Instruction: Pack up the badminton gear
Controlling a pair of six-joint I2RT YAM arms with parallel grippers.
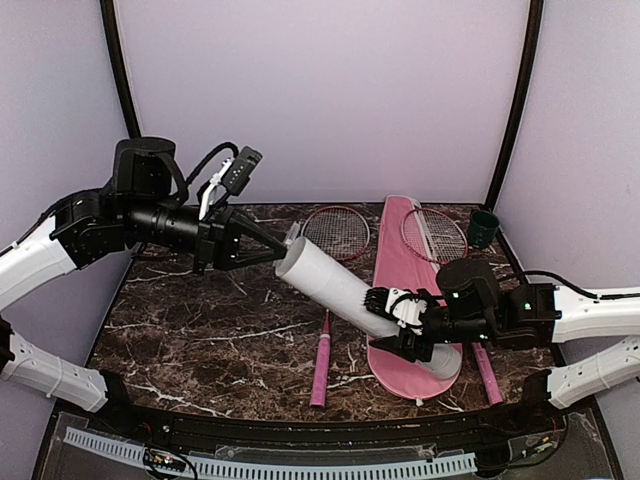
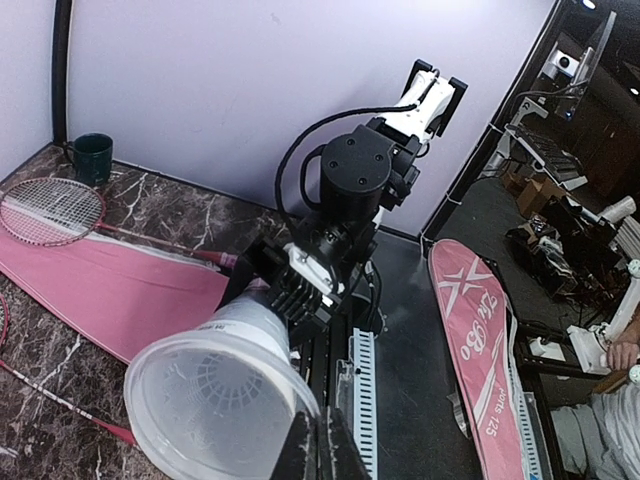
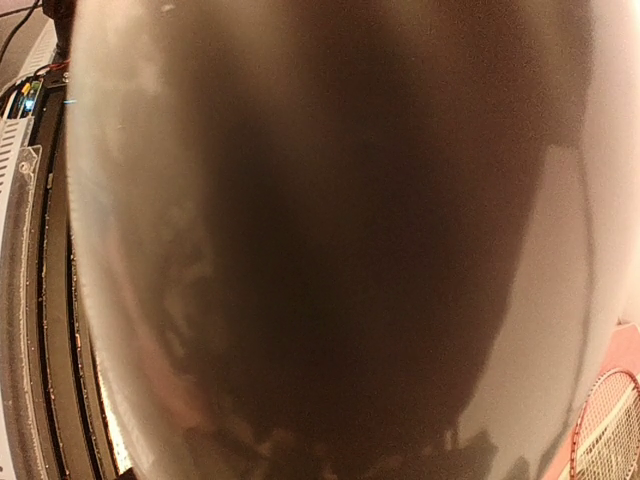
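My right end effector [image 1: 405, 322] clamps the white tube [image 1: 325, 283] slanted over the table's near-right part, my left end effector [image 1: 281, 255] sits pinched shut at its mouth, 1 shuttlecock [image 2: 215, 385] apparently inside, while 2 rackets [image 1: 336, 232] and the pink bag [image 1: 395, 262] lie unpacked.

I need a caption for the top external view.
Right gripper holds white tube over pink bag; left gripper at the tube's mouth.

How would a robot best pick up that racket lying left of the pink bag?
By its pink handle, coming straight down and closing across it: it lies flat on the bare table, clear of the white tube, and is thicker than the thin shaft.
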